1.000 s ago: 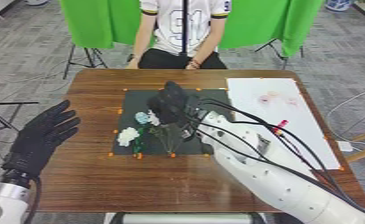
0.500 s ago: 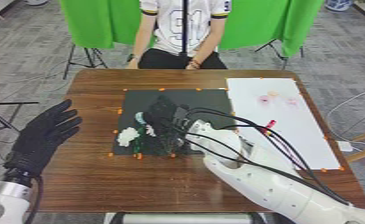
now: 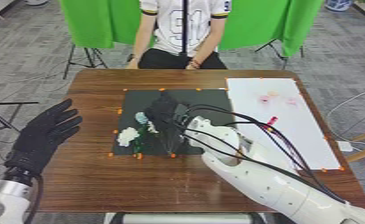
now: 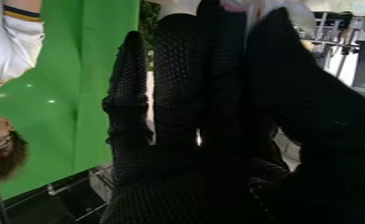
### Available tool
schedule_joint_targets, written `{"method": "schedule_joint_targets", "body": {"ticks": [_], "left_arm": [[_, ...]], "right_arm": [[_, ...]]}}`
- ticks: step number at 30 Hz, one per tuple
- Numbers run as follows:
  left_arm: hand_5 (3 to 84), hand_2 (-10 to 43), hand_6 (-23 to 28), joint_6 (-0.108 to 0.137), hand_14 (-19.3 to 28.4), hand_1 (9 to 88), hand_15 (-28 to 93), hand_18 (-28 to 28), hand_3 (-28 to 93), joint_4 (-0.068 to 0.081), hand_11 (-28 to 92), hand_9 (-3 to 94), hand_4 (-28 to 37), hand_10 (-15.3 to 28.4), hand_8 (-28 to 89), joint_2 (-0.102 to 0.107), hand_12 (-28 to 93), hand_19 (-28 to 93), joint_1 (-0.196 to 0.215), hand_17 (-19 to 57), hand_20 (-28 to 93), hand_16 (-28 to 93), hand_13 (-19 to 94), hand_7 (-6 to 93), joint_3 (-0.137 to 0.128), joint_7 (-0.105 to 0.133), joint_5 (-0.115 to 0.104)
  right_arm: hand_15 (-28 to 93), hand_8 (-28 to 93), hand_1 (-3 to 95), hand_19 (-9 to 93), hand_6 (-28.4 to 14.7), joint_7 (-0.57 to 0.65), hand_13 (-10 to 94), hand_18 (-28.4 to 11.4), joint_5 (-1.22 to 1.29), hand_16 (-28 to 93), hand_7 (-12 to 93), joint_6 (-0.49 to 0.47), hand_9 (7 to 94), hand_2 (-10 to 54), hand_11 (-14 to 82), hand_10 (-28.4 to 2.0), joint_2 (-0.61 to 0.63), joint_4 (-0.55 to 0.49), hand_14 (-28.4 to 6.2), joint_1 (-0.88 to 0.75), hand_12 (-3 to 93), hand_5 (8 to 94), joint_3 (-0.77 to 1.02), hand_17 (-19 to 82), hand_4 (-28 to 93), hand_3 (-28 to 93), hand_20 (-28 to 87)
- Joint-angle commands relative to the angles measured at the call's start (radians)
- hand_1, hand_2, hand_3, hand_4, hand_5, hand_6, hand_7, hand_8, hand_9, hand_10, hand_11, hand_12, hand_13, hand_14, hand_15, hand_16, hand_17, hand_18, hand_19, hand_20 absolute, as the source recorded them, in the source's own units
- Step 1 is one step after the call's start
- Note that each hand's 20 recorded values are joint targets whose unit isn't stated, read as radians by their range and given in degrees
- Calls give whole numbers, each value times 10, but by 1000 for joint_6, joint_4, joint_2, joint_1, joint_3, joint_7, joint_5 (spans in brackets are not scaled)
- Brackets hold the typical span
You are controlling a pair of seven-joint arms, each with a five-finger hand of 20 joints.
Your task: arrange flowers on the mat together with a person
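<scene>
On the dark mat [image 3: 209, 97] lie a white flower [image 3: 127, 136], a light-blue flower [image 3: 142, 118] and, beside the hand, another small white bloom [image 3: 152, 128]. My right hand [image 3: 165, 116] is over the middle of this mat and hides part of the flowers and stems. In the right wrist view, my right hand [image 4: 196, 170] has straight fingers, with something pale and pinkish [image 4: 236, 6] near the fingertips; whether it touches them I cannot tell. My left hand [image 3: 43, 137] is open at the table's left edge.
A white sheet [image 3: 289, 125] covers the table's right side, with faint pink-and-white blooms [image 3: 269, 98] near its far end and a red item [image 3: 273, 121] beside my right forearm. A person sits across the brown table [image 3: 90, 185], hands in the lap.
My right hand has come slightly nearer over the mat since a second ago, and its forearm has shifted. The small white bloom beside it shows lower down. My left hand has stayed still.
</scene>
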Motion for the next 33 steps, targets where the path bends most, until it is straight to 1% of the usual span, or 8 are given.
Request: {"method": "schedule_joint_targets", "body": {"ticks": [1, 7, 11, 16, 20, 22, 26, 33], "left_arm": [[330, -24, 45, 10, 150, 259, 257, 229, 695, 7, 174, 283, -246, 124, -77, 1, 201, 450, 1, -81, 125, 42, 222, 155, 0, -7, -2], [330, -24, 45, 9, 150, 259, 256, 229, 695, 7, 174, 283, -247, 123, -77, -3, 201, 450, 2, -81, 125, 42, 222, 155, 0, -1, -2], [330, -24, 45, 6, 150, 259, 257, 229, 695, 4, 174, 283, -247, 124, -77, -9, 201, 450, 8, -81, 125, 42, 223, 155, -4, -3, -2], [330, -23, 45, 11, 150, 259, 257, 229, 695, -3, 174, 283, -248, 124, -77, -17, 201, 450, 23, -81, 125, 42, 222, 155, -13, 1, -1], [330, -23, 45, 15, 150, 259, 257, 229, 694, -12, 174, 283, -248, 123, -77, -27, 200, 450, 43, -81, 125, 41, 223, 157, -32, 4, -1], [331, -24, 45, 16, 150, 259, 257, 229, 695, -17, 174, 282, -248, 123, -78, -31, 201, 450, 55, -81, 125, 41, 223, 156, -42, 8, -1], [330, -23, 45, 18, 150, 259, 256, 229, 696, -21, 175, 282, -248, 123, -78, -33, 201, 450, 63, -80, 125, 41, 223, 156, -54, 12, -1], [330, -21, 44, 20, 151, 259, 257, 229, 694, -24, 175, 282, -248, 124, -78, -34, 200, 451, 68, -80, 125, 41, 224, 158, -60, 17, -1]], "right_arm": [[631, -22, 437, 646, 32, 15, 642, -158, -17, 300, 451, -14, 735, -95, 250, -65, -6, -1, -55, 5, 491, 594, 21, 253, -283, 759, 438], [631, -16, 420, 644, 29, 9, 638, -158, -17, 297, 439, -47, 719, -95, 291, -69, 6, -45, -57, -16, 455, 590, 63, 251, -283, 763, 437], [627, -15, 407, 641, 27, 9, 634, -160, 66, 294, 426, -83, 708, -95, 308, -74, 42, -166, -59, -110, 438, 589, 201, 247, -283, 771, 436], [607, -10, 386, 635, 23, 4, 617, -162, 341, 284, 408, -137, 692, -87, 320, -73, 116, -336, -67, -300, 416, 583, 472, 238, -282, 797, 432], [553, -27, 362, 604, 14, -81, 578, -167, 535, 262, 360, -297, 638, -52, 329, -89, 143, -413, -73, -479, 348, 563, 755, 215, -275, 822, 413], [521, -127, 315, 582, 2, -100, 532, -175, 611, 252, 309, -404, 576, -7, 322, -111, 146, -445, -87, -562, 286, 528, 891, 197, -259, 824, 396], [461, -138, 281, 546, -15, -56, 472, -185, 809, 238, 274, -383, 515, 21, 277, -129, 151, -501, -99, -727, 264, 485, 1072, 174, -248, 818, 374], [437, -125, 261, 534, -21, 35, 457, -192, 1294, 243, 255, -326, 508, 11, 259, -134, 109, -529, -105, -905, 264, 485, 1247, 166, -231, 830, 363]]}}
